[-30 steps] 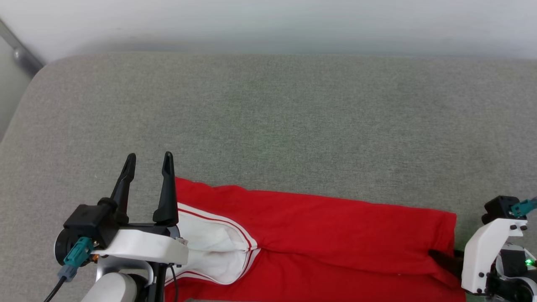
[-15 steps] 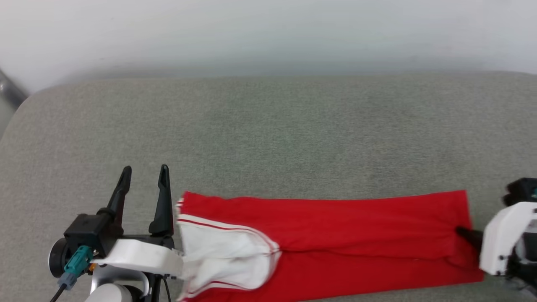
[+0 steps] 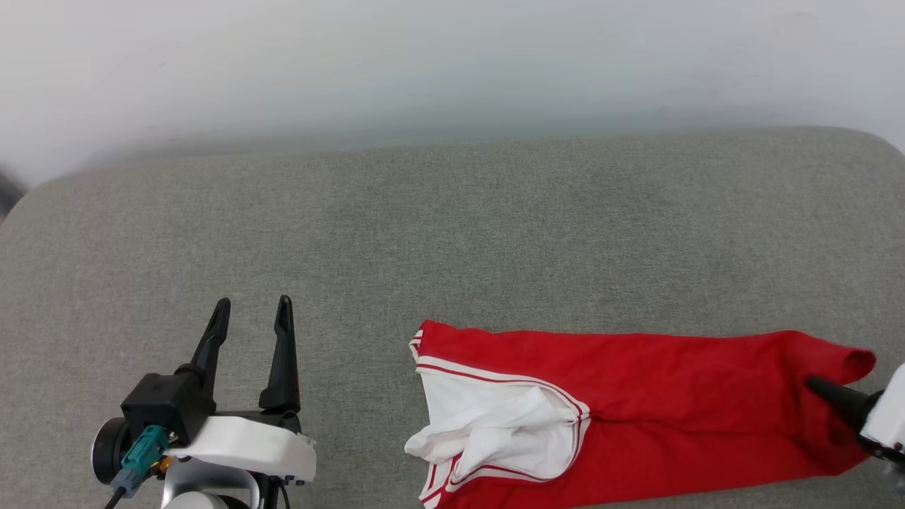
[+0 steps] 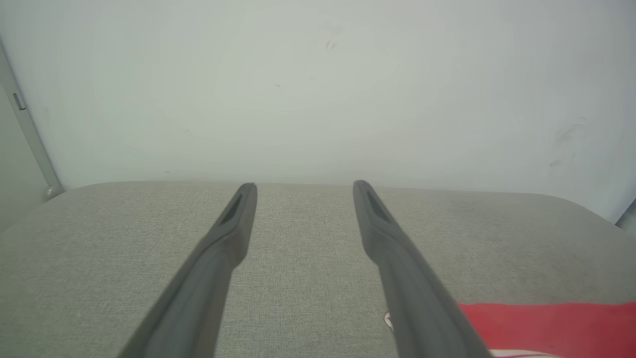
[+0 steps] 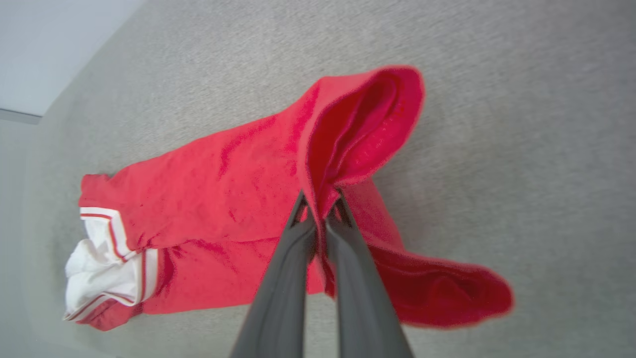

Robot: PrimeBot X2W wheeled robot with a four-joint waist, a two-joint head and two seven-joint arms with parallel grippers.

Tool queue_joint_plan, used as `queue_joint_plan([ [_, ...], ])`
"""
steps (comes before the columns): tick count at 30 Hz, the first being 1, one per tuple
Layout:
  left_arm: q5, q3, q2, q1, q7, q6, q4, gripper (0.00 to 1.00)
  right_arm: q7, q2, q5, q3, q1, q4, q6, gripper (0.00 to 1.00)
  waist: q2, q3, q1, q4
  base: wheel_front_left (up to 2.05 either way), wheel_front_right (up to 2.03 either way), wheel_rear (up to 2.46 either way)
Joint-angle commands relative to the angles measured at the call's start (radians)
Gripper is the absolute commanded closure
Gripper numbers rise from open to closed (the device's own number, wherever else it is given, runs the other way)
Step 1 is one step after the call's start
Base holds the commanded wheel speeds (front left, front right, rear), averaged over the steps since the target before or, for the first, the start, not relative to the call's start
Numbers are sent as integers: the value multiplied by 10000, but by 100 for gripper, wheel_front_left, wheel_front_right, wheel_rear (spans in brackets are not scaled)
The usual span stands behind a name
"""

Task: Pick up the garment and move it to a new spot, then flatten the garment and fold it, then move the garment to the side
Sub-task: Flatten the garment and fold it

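1. Right gripper (image 5: 320, 199) is pinched tight on the red hem end of the shirt (image 3: 636, 396), I'd guess to drag it sideways across the grey cushion (image 3: 452, 233).
2. Left gripper (image 3: 253, 302) hovers with fingers spread, holding nothing.
3. A second ago the sleeve end sat right by the left gripper. Now there's bare cushion between them, so the shirt's gone toward the robot's right.

No writing, number, label or brand can be read anywhere; the shirt (image 3: 672, 382) turns plain red cloth and a white sleeve with striped trim to the cameras.
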Motion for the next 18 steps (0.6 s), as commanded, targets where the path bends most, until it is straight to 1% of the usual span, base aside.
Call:
queue_joint_plan([
  [1,-8,-27,-34,69,3,10,18,0,197,304,381,8,-159,-131,-4,100,0,-31,0,6,0,0,0],
  [4,5,-93,-29,-11,46,-37,67,0,792,1266,1394,236,-201,-351,-4,100,0,-85,0,59,0,0,0],
  [8,-5,-210,-79,-119,99,-100,91,0,1189,2075,2671,755,-264,-611,-4,100,0,-112,0,201,0,0,0],
  [13,-41,-307,-137,-255,151,-168,122,0,843,2345,3917,2094,-564,-391,-4,100,0,46,0,465,0,0,0],
  [14,-32,-362,-172,-342,180,-188,151,0,152,2360,4975,3321,-779,-88,-2,100,0,161,0,656,0,0,0],
  [18,-57,-382,-217,-444,170,-211,231,0,-876,2347,5854,4977,-1038,247,-2,100,0,249,0,870,0,0,0],
])
